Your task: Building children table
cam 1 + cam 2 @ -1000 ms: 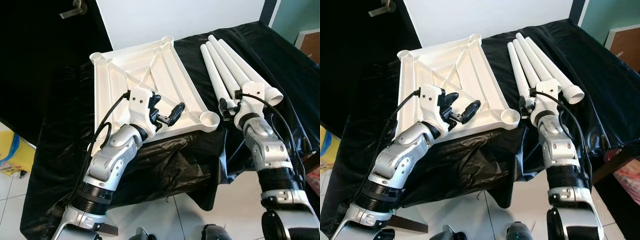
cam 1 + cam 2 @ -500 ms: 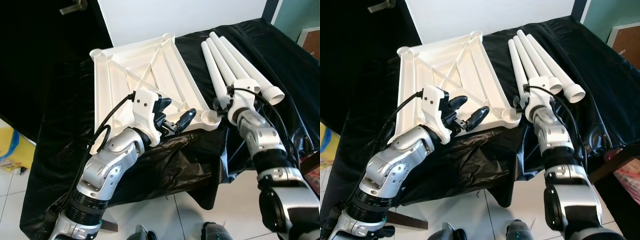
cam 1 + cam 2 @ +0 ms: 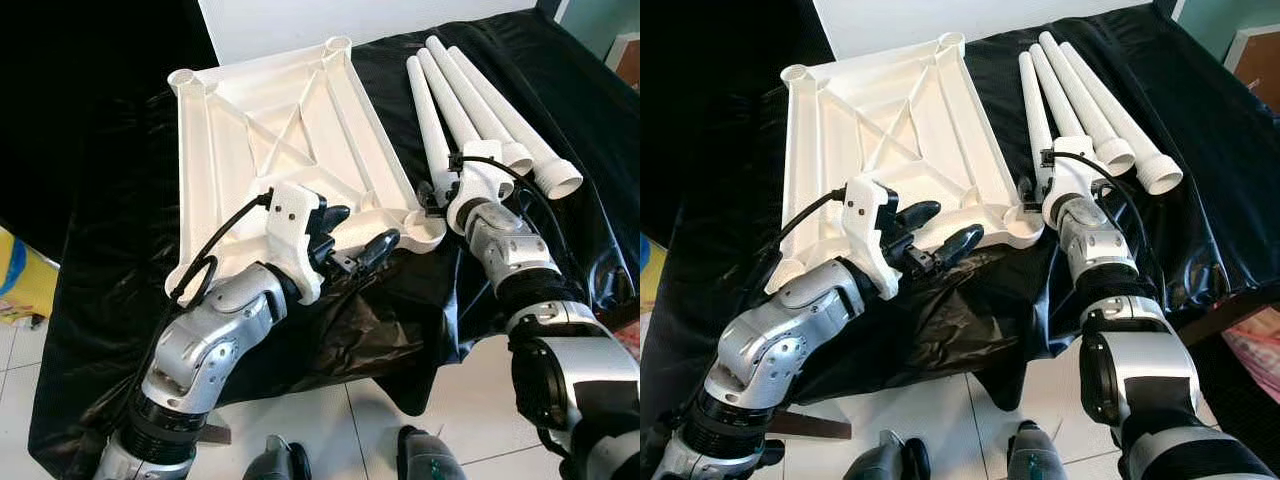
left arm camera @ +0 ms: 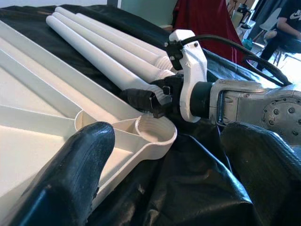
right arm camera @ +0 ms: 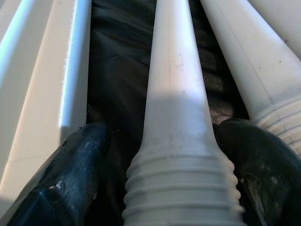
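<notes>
Beside the upturned tabletop (image 3: 290, 130), from the head: left claw (image 3: 355, 240) spread at its near corner socket (image 3: 425, 232). From the right wrist: right claw (image 5: 155, 183) spread astride nearest leg (image 5: 176, 117), long axis running straight ahead.

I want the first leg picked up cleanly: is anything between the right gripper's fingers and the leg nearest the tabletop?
Nothing visible. The right gripper is open with a finger on each side of the leg's threaded end. Only black cloth lies between the leg and the tabletop.
</notes>
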Controlling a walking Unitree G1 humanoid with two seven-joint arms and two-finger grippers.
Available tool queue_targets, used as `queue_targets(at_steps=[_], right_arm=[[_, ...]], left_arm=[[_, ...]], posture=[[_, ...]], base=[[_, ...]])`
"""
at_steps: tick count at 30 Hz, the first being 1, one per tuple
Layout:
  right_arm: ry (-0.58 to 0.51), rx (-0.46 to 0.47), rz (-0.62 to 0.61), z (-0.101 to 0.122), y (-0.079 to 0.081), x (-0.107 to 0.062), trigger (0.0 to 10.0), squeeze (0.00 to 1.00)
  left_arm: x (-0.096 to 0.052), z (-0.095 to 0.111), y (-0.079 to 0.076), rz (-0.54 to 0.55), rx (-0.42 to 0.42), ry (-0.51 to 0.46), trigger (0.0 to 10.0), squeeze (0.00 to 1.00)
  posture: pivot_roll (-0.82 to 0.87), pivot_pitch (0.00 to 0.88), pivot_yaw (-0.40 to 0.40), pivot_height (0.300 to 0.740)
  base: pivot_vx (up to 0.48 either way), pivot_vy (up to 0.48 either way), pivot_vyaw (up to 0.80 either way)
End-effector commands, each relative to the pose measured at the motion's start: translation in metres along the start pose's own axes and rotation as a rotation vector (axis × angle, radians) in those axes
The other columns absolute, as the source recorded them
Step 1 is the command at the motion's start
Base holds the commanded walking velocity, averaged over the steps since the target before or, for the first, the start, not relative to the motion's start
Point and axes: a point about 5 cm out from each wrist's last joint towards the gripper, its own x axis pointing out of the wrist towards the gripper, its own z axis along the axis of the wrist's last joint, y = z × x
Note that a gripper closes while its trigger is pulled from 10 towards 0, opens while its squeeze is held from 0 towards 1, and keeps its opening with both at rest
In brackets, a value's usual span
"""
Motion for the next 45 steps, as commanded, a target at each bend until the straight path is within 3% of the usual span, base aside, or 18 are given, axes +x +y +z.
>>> queue_targets(at_steps=[1, 2, 3, 7, 12, 13, 14, 21, 22, 23, 24, 26, 32, 36, 38, 39, 40, 45], right_arm=[[0.103, 0.027, 0.016, -0.025, 0.007, -0.001, 8.3, 0.00], [0.103, 0.027, 0.016, -0.025, 0.007, -0.001, 8.3, 0.00], [0.115, 0.037, 0.021, -0.026, 0.008, 0.000, 4.8, 0.00], [0.125, 0.046, 0.025, -0.027, 0.008, 0.001, 4.8, 0.00], [0.199, 0.125, 0.050, -0.030, 0.010, 0.002, 3.0, 0.00], [0.199, 0.125, 0.050, -0.030, 0.010, 0.002, 3.0, 0.00], [0.214, 0.145, 0.055, -0.031, 0.009, 0.002, 0.0, 0.00], [0.122, 0.119, 0.071, -0.019, 0.004, 0.002, 0.0, 0.00], [0.059, 0.086, 0.073, -0.013, 0.004, 0.001, 9.1, 0.00], [0.059, 0.086, 0.073, -0.013, 0.004, 0.001, 9.1, 0.00], [-0.005, 0.081, 0.081, -0.007, 0.003, 0.000, 10.0, 0.00], [-0.080, 0.087, 0.094, 0.000, 0.002, -0.004, 10.0, 0.00], [-0.144, 0.105, 0.113, 0.006, 0.003, -0.008, 10.0, 0.00], [-0.298, 0.113, 0.117, 0.018, 0.002, -0.023, 10.0, 0.00], [-0.298, 0.113, 0.117, 0.018, 0.002, -0.023, 10.0, 0.00], [-0.342, 0.112, 0.121, 0.020, 0.002, -0.029, 10.0, 0.00], [-0.377, 0.096, 0.123, 0.021, 0.003, -0.034, 10.0, 0.00], [-0.506, 0.078, 0.172, 0.021, 0.014, -0.057, 10.0, 0.00]], left_arm=[[-0.005, -0.001, -0.004, -0.044, -0.007, 0.008, 10.0, 0.00], [-0.005, -0.001, -0.004, -0.044, -0.007, 0.008, 10.0, 0.00], [-0.005, 0.000, -0.004, -0.041, -0.009, 0.010, 10.0, 0.00], [-0.006, 0.000, -0.004, -0.038, -0.012, 0.013, 10.0, 0.00], [-0.004, 0.005, -0.002, -0.020, 0.011, 0.004, 10.0, 0.00], [-0.004, 0.005, -0.002, -0.020, 0.011, 0.004, 10.0, 0.00], [-0.003, 0.005, -0.001, -0.017, 0.012, 0.000, 10.0, 0.00], [0.002, 0.007, 0.002, -0.002, 0.016, -0.023, 10.0, 0.00], [0.003, 0.008, 0.004, 0.006, 0.012, -0.030, 10.0, 0.00], [0.003, 0.008, 0.004, 0.006, 0.012, -0.030, 10.0, 0.00], [0.005, 0.009, 0.007, 0.016, 0.009, -0.037, 10.0, 0.00], [0.006, 0.010, 0.010, 0.026, 0.003, -0.045, 10.0, 0.00], [0.008, 0.010, 0.015, 0.035, -0.007, -0.046, 10.0, 0.00], [0.014, 0.009, 0.026, 0.051, -0.040, -0.037, 10.0, 0.00], [0.014, 0.009, 0.026, 0.051, -0.040, -0.037, 10.0, 0.00], [0.016, 0.009, 0.027, 0.045, -0.057, -0.038, 10.0, 0.43], [0.018, 0.009, 0.027, 0.036, -0.082, -0.050, 10.0, 1.00], [0.028, 0.016, 0.029, -0.027, -0.163, -0.096, 10.0, 1.00]], posture=[[-0.03, 0.221, 0.082, 0.740], [-0.03, 0.221, 0.082, 0.740], [-0.03, 0.220, 0.080, 0.740], [-0.03, 0.220, 0.080, 0.740], [-0.04, 0.200, 0.065, 0.740], [-0.04, 0.200, 0.065, 0.740], [-0.04, 0.193, 0.062, 0.740], [-0.06, 0.169, 0.057, 0.740], [-0.07, 0.160, 0.056, 0.740], [-0.07, 0.160, 0.056, 0.740], [-0.07, 0.150, 0.055, 0.740], [-0.08, 0.143, 0.055, 0.740], [-0.09, 0.135, 0.056, 0.740], [-0.11, 0.112, 0.064, 0.740], [-0.11, 0.112, 0.064, 0.740], [-0.11, 0.110, 0.065, 0.740], [-0.12, 0.103, 0.069, 0.740], [-0.13, 0.083, 0.078, 0.740]], base=[[0.000, 0.000, 0.00], [0.000, 0.000, 0.00], [0.000, 0.000, 0.00], [0.000, 0.000, 0.00], [0.000, 0.000, 0.00], [0.000, 0.000, 0.00], [0.000, 0.000, 0.00], [0.000, 0.000, 0.00], [0.000, 0.000, 0.00], [0.000, 0.000, 0.00], [0.000, 0.000, 0.00], [0.000, 0.000, 0.00], [0.000, 0.000, 0.00], [0.000, 0.000, 0.00], [0.000, 0.000, 0.00], [0.000, 0.000, 0.00], [0.000, 0.000, 0.00], [0.000, 0.000, 0.00]])
